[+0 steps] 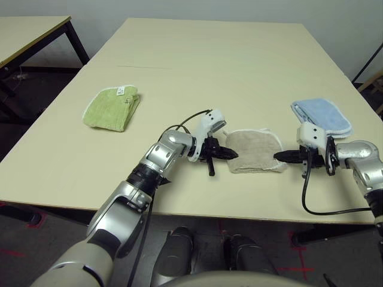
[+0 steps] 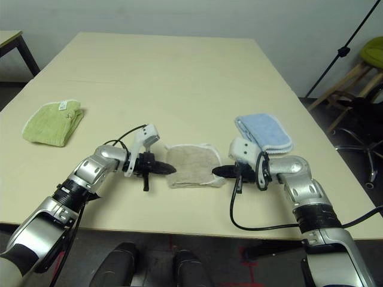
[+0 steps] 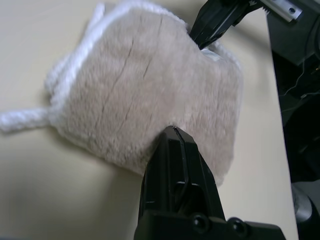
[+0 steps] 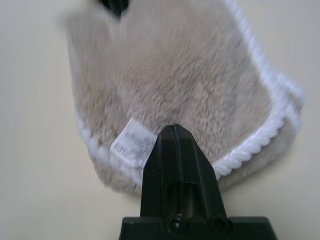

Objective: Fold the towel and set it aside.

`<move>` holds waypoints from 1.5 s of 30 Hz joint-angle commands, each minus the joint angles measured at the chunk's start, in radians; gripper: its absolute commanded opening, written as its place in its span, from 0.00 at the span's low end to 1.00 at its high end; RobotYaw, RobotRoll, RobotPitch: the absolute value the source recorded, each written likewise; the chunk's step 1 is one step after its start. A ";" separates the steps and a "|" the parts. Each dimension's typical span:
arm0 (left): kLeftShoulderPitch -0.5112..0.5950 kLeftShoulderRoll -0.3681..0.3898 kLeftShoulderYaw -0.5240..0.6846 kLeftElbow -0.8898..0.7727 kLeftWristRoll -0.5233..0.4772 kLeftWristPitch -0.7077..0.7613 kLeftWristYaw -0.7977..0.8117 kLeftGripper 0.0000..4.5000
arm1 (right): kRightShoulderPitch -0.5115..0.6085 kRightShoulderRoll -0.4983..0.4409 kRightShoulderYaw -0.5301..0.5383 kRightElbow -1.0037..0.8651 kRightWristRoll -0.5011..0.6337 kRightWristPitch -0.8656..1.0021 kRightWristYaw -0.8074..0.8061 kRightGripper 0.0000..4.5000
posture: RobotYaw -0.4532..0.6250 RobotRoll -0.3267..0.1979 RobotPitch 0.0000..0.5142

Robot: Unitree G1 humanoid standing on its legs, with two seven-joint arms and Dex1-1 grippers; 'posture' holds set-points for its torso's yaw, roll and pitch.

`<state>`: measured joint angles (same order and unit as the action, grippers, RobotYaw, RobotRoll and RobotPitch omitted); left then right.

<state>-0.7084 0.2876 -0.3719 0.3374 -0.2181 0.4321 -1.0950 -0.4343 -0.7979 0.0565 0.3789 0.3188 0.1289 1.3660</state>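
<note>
The pale, smooth tabletop stands before a grey wall. In the lower middle of the frame, the beige towel lies folded between the left gripper and the right gripper. Both pairs of jaws are fully shut, with their tips at the towel's opposite edges; whether they pinch any cloth, I cannot tell. The towel is fluffy, roughly square, with white corded edging and a white tag. A green cloth rests at left, a blue cloth at right.
</note>
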 commanded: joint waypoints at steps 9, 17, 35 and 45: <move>-0.116 -0.034 0.150 -0.033 -0.087 0.095 0.067 0.00 | -0.042 -0.021 -0.202 -0.087 0.153 0.216 -0.099 0.00 | 0.51 0.62 0.19; -0.120 -0.104 0.090 0.158 0.014 -0.003 0.100 0.00 | -0.008 0.136 -0.124 -0.104 0.083 0.158 -0.197 0.00 | 0.50 0.62 0.19; -0.083 -0.113 0.117 0.217 0.078 -0.180 0.082 0.14 | -0.034 0.224 -0.211 -0.144 0.158 0.406 -0.397 0.14 | 0.50 0.62 0.18; 0.036 0.120 0.256 -0.189 -0.140 -0.119 -0.129 0.91 | -0.203 -0.073 -0.343 -0.087 0.333 1.221 -0.524 0.95 | 0.50 0.62 0.18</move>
<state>-0.6933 0.3934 -0.1240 0.2041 -0.3260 0.3045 -1.1899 -0.6290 -0.8662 -0.2860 0.2498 0.6315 1.2528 0.8519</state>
